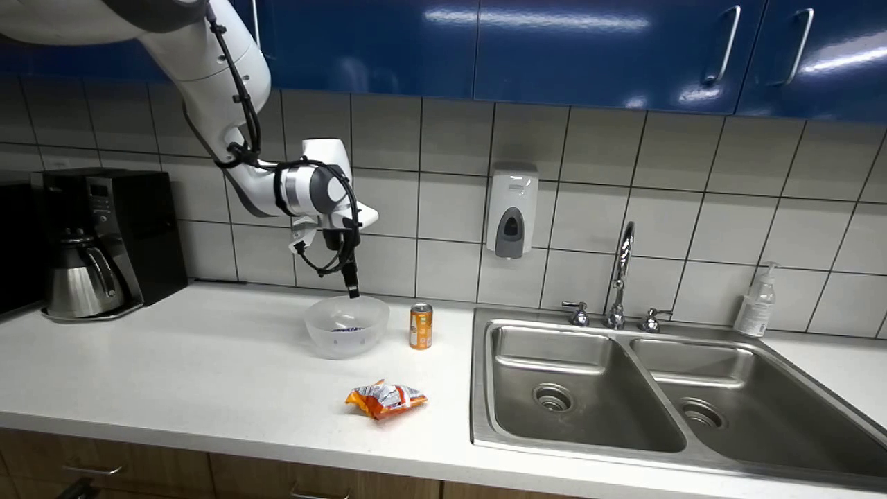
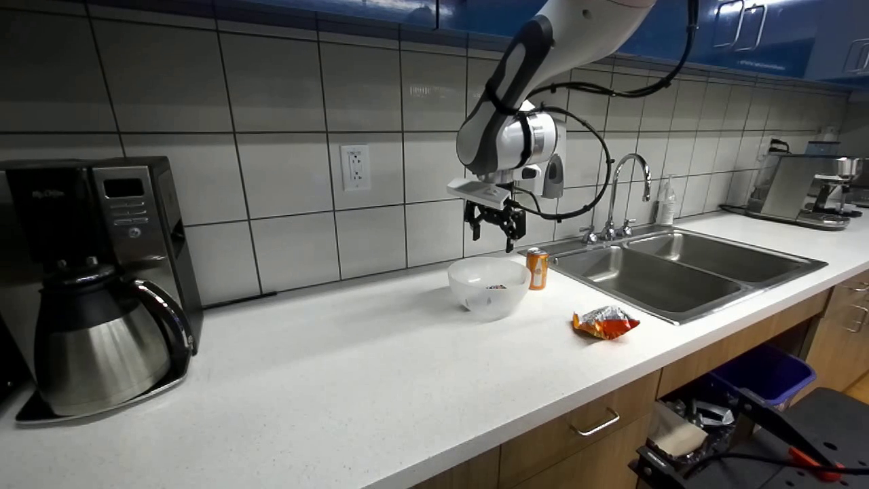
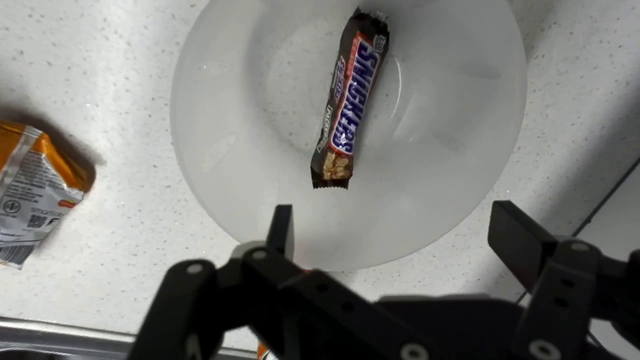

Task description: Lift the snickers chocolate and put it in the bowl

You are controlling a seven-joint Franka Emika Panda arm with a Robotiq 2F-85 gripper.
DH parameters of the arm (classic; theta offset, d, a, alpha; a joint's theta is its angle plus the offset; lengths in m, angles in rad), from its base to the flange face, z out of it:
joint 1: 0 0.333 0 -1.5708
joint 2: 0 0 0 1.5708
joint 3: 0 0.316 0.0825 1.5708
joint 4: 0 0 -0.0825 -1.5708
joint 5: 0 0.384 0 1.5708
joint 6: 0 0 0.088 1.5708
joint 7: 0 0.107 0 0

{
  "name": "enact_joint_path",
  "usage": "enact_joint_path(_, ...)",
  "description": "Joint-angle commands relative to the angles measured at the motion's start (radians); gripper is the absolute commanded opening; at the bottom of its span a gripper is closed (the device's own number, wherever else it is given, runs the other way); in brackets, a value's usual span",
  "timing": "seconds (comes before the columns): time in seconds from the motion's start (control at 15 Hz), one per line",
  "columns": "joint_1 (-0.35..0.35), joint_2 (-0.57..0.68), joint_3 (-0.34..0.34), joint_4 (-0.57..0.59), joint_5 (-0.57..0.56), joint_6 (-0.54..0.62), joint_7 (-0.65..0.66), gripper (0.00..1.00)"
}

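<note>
The snickers chocolate (image 3: 351, 100), dark brown with red and white marks, lies inside the translucent white bowl (image 3: 430, 170) in the wrist view. It also shows faintly within the bowl in both exterior views (image 1: 348, 330) (image 2: 497, 286). The bowl stands upright on the counter in both exterior views (image 1: 320, 329) (image 2: 468, 292). My gripper (image 3: 392, 224) is open, with nothing between its fingers. In both exterior views the gripper (image 1: 352, 285) (image 2: 493, 240) hangs above the bowl, towards its back edge near the wall. It does not touch the candy bar.
An orange can (image 1: 420, 326) stands beside the bowl. A crinkled orange-red packet (image 1: 386, 400) lies nearer the counter's front edge. A steel double sink (image 1: 582, 388) is beyond the can. A coffee maker (image 2: 102, 292) stands at the opposite end, and the tiled wall runs behind.
</note>
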Motion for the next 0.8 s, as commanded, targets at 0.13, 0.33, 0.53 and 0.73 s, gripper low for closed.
enact_joint_path(0.13, 0.063, -0.100, -0.013, -0.115, -0.031, -0.023, -0.002, 1.00)
enact_joint_path(0.33, 0.104, -0.158, -0.022, -0.191, -0.062, -0.021, 0.013, 1.00)
enact_joint_path(0.53, 0.148, -0.242, -0.024, -0.285, -0.106, -0.026, 0.029, 1.00)
enact_joint_path(0.73, 0.181, -0.332, -0.016, -0.374, -0.152, -0.044, 0.048, 1.00)
